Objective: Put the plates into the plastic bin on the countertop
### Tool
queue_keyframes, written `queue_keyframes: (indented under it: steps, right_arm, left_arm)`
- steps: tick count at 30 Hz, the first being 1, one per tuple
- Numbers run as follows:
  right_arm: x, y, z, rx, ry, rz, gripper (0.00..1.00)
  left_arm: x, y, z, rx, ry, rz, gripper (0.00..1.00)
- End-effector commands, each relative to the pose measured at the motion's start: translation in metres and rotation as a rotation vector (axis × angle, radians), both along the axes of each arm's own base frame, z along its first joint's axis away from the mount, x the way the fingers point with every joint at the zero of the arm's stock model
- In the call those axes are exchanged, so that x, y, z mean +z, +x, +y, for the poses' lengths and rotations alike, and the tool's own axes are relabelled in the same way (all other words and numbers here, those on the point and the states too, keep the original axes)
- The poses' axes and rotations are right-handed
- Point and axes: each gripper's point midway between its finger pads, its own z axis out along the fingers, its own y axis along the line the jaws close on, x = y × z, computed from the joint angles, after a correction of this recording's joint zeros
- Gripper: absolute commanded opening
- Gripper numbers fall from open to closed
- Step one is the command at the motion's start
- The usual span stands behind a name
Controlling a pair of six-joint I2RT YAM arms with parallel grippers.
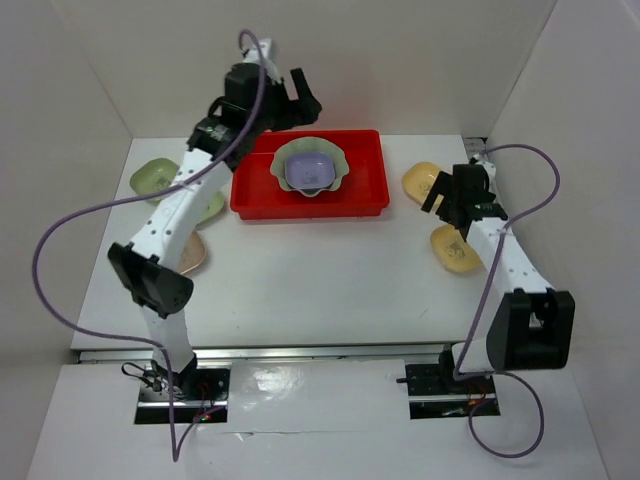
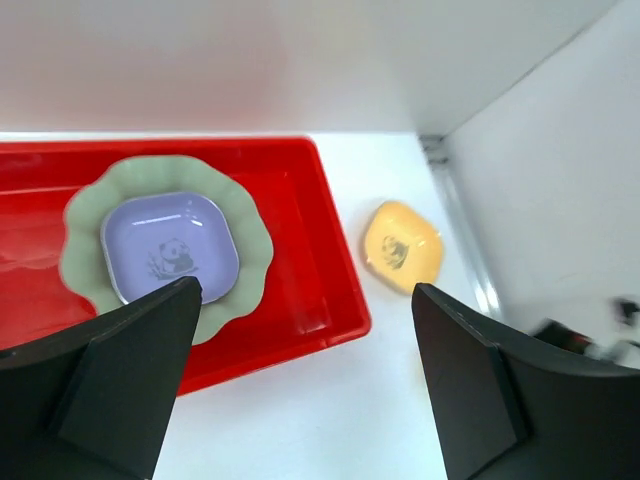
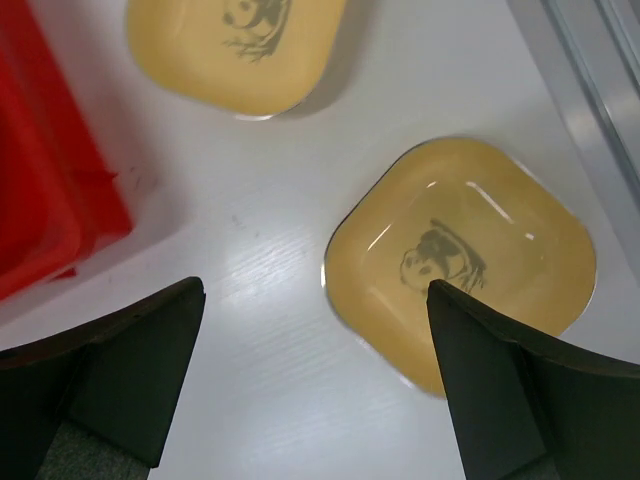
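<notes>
The red plastic bin (image 1: 366,186) sits at the back middle of the white countertop (image 1: 320,280). In it lies the large pale-green scalloped plate (image 1: 338,160) with a lavender dish (image 1: 308,170) on top. My left gripper (image 1: 295,105) is open and empty, above the bin's back edge. The left wrist view shows the bin (image 2: 300,270), the scalloped plate (image 2: 252,240) and the lavender dish (image 2: 170,247). My right gripper (image 1: 442,197) is open between two yellow-orange dishes (image 1: 421,180) (image 1: 455,250). In the right wrist view its right finger (image 3: 500,380) hangs over the nearer yellow dish (image 3: 460,250).
Left of the bin lie a pale-green small dish (image 1: 150,177), another pale-green dish (image 1: 211,208) partly under the left arm, and a pinkish-tan dish (image 1: 191,252). White walls close in the left, back and right. A metal rail (image 3: 590,60) runs along the right wall.
</notes>
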Motion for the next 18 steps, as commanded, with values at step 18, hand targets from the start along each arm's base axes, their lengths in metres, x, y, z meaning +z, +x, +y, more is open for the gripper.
queue_keyframes:
  steps: [18]
  right_arm:
    - [-0.070,0.142,-0.087,-0.186,0.073,0.010,0.96]
  left_arm:
    - [-0.041,-0.161,0.041,-0.031,0.035,0.176,1.00]
